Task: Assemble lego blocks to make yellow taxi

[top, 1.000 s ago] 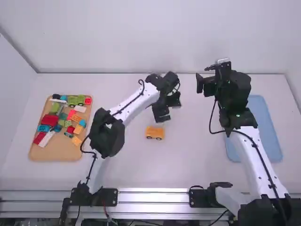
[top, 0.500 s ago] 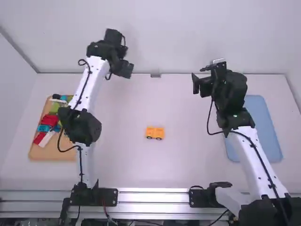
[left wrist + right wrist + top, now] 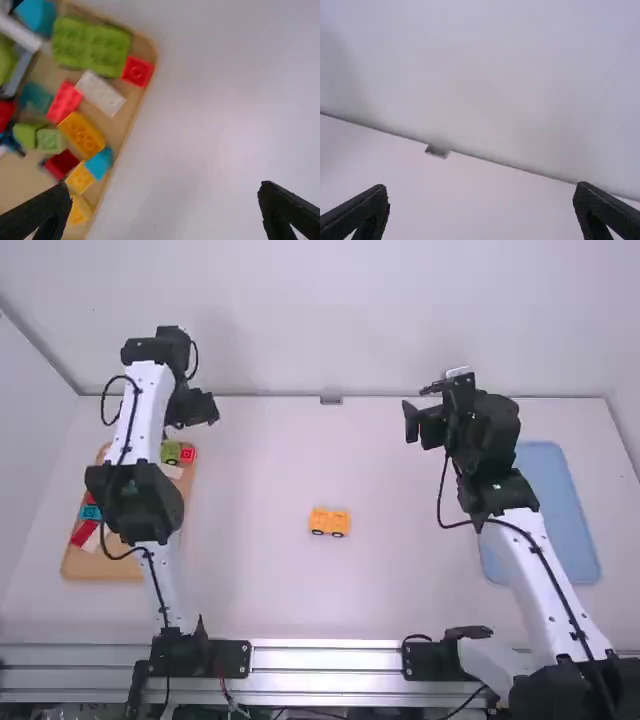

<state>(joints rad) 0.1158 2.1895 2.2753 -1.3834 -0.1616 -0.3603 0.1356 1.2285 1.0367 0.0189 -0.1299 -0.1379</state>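
Near the table's middle stands the orange-yellow wheeled piece [image 3: 329, 522]. My left gripper [image 3: 192, 412] is over the back right corner of the block tray; in the left wrist view the left gripper [image 3: 167, 205] is open and holds nothing. Below it lie a yellow-orange brick [image 3: 82, 134], smaller yellow bricks [image 3: 80, 177], a white brick [image 3: 100, 93], a green wheeled base [image 3: 91, 46] and a red brick [image 3: 137, 71]. At the back right my right gripper [image 3: 424, 423] is raised; in the right wrist view the right gripper [image 3: 481, 207] is open with nothing between its fingers.
The wooden tray [image 3: 120, 568] of loose blocks is at the left, partly covered by the left arm. A blue tray [image 3: 560, 502] lies at the right beside the right arm. A small grey piece [image 3: 331, 400] sits at the back wall's foot.
The left arm has swung left from above the table's middle to the block tray, uncovering the table behind the wheeled piece. The right gripper has shifted slightly left.
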